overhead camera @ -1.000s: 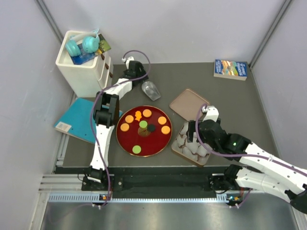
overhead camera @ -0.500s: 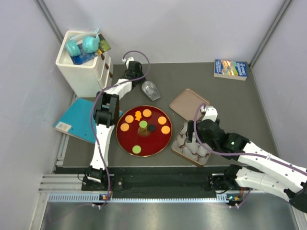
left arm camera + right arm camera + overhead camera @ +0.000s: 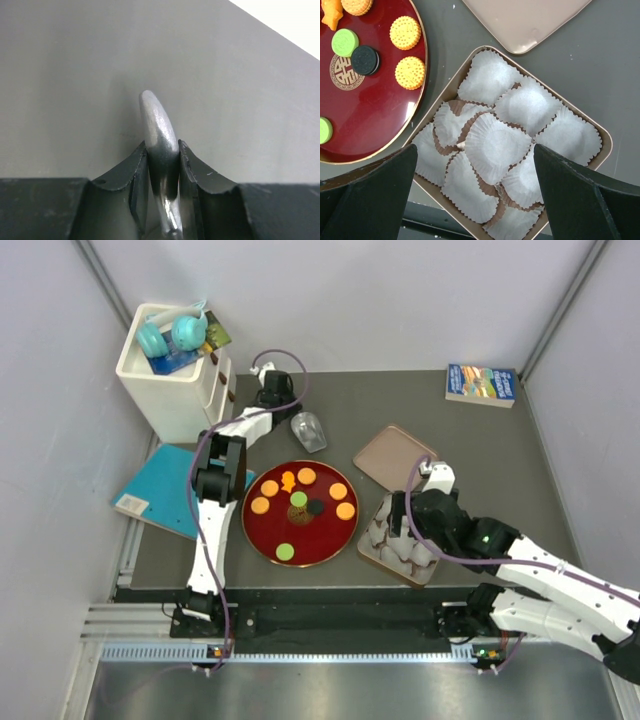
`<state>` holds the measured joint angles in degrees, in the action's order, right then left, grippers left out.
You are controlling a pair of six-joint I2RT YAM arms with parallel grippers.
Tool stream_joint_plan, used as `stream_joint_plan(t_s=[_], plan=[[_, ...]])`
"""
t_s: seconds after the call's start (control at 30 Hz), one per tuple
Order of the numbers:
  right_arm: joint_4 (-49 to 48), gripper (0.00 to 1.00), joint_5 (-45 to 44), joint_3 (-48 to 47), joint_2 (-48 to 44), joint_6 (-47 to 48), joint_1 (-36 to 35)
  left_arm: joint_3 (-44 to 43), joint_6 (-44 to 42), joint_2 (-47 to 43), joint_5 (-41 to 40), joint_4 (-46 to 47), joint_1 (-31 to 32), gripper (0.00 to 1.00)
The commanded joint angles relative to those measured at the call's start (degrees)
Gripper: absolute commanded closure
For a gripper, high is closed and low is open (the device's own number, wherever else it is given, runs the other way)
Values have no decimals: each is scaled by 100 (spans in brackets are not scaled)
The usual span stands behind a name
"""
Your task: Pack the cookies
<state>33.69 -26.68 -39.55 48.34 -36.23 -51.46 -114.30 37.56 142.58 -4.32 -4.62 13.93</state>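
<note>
Several orange cookies, green ones and a black one lie on the dark-red round plate. My left gripper is behind the plate, shut on the handle of a silver metal scoop; in the left wrist view the handle is pinched between the fingers of the gripper. My right gripper hangs open over the tan box of white paper cups. The plate with orange cookies lies to its left.
The box's tan lid lies behind the box. A white storage bin with blue headphones stands at the back left, a teal book lies in front of it, and another book is at the back right.
My left gripper has closed on the scoop's handle, and the scoop has shifted slightly to the left. The right arm has barely moved.
</note>
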Motion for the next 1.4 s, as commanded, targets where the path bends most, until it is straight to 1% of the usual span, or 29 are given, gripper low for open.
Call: stream_joint_plan(t_s=[0.0,0.13,0.37,0.57,0.7,0.83,0.87,0.93,0.97,1.0,1.03,1.07,1.1,1.13,1.2,1.3,1.37], plan=[[-126,1,-13,-202,-175,-51,66,619,295,-845,45,392,-57,100],[-223,1,13,-263,-246,45,57,830,585,-1443,168,340,-49,100],[-346,1,189,-431,-500,46,66,1023,524,-2637,10,-91,13,100],[-512,1,470,-483,-474,-121,66,1243,585,-3437,-210,-838,127,100],[-819,2,541,-650,-273,-104,66,1471,927,-3860,-324,-1356,232,100],[-1382,5,567,-764,-97,-42,66,1849,1174,-4352,-482,-1673,452,100],[-1644,6,619,-765,-70,-51,75,1946,1218,-4510,-517,-1778,487,100],[-1987,7,864,-677,-61,-260,294,2034,1420,-4660,-614,-2164,584,100],[-2477,8,1379,-581,-70,-384,460,2026,1534,-4722,-571,-2366,602,100],[-2821,9,1698,-276,-87,-559,810,2052,1709,-4757,-483,-2629,610,100],[-3111,9,2240,-99,-88,-1013,1013,2191,1815,-4801,-421,-2727,611,100],[-3332,9,2498,260,-79,-1261,1189,2306,1929,-4941,-290,-2772,611,100],[-4082,11,2640,438,-61,-1473,1443,2438,2096,-5038,-246,-2772,628,100],[-4325,11,2972,587,-44,-1779,1507,2648,2150,-5126,-245,-2772,654,100],[-4860,11,3019,869,44,-1957,1508,2833,2264,-5442,-333,-2781,742,100],[-5450,12,3265,1072,272,-2107,1516,3220,2553,-5811,-342,-2746,821,100],[-5645,12,3441,1125,387,-2143,1507,3536,2712,-6057,-359,-2597,900,100]])
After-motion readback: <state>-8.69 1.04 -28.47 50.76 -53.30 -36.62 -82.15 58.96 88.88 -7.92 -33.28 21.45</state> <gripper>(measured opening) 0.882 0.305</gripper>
